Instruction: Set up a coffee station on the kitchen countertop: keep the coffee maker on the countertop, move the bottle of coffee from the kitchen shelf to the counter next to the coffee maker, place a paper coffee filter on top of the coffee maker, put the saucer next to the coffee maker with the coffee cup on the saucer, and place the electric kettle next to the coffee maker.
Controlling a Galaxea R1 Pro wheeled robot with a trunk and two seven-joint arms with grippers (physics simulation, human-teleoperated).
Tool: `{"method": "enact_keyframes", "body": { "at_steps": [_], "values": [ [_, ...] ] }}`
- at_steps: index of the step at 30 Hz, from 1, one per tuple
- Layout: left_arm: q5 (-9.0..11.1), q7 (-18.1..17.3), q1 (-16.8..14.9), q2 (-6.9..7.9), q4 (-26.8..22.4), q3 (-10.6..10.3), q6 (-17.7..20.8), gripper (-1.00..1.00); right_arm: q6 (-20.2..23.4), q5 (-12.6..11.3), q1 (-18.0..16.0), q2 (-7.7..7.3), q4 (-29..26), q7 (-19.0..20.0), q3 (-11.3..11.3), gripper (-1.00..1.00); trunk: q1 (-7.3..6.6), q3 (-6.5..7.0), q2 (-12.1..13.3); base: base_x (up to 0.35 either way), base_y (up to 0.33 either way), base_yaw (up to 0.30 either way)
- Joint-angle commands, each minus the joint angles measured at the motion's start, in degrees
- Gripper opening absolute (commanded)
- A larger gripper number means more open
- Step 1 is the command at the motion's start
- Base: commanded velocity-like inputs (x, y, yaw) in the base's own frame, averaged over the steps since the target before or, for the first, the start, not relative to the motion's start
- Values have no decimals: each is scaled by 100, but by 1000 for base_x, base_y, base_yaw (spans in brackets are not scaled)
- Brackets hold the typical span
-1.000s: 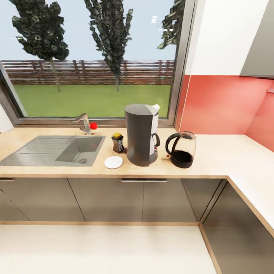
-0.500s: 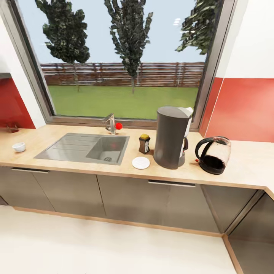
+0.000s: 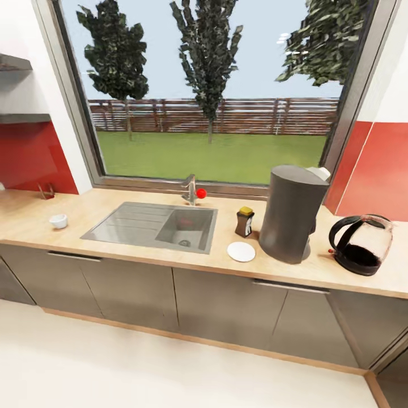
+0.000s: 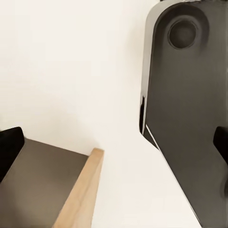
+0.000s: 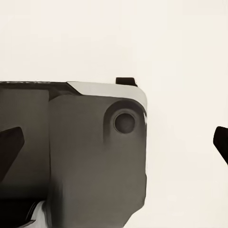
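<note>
Step in hand, as I judge it: you are in transit along the counter, with the cup left to fetch.

Both wrist views look down at pale floor and the robot's own dark base. The left gripper (image 4: pixel 114 147) shows a black fingertip at each side of its view, set wide with nothing between, so it is released. The right gripper (image 5: pixel 114 145) reads the same: tips far apart, empty.

Nearest on the countertop (image 3: pixel 141 256), by its front edge, lies the saucer (image 3: pixel 241 251), a flat matte white disc, bare. Just beside it stands the coffee maker (image 3: pixel 292 214), a tall smooth dark grey shell; a white tip, apparently the filter (image 3: pixel 323 171), shows at its top rear. Behind the saucer, toward the window, stands the bottle (image 3: pixel 245 221), squarish brown with a yellow cap. At the right end sits the kettle (image 3: pixel 362 243), rounded smoky glass with a black loop handle.

Across the steel sink (image 3: pixel 153 225), toward the countertop's left end, sits the cup (image 3: pixel 58 221), small and white, well apart from the saucer.

Your next move calls for driving toward that end, then a light pinch on the thin, probably slippery rim.
</note>
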Motion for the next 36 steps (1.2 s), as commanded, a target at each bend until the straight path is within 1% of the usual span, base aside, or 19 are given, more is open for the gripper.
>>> {"method": "enact_keyframes", "body": {
  "at_steps": [1,15,36],
  "values": [
    [60,7,-5,-2,3,-49,-18,100,-18,59,-4,2,5,-24,-48,100,4,0,-7,235,263,83],
    [60,7,-5,-21,2,-49,-22,100,-18,59,-4,2,4,-24,-48,100,4,119,-7,230,261,76],
    [60,7,-7,-31,2,-49,-20,100,-18,59,-3,1,6,-24,-48,100,4,301,-7,157,301,4]
  ]
}}
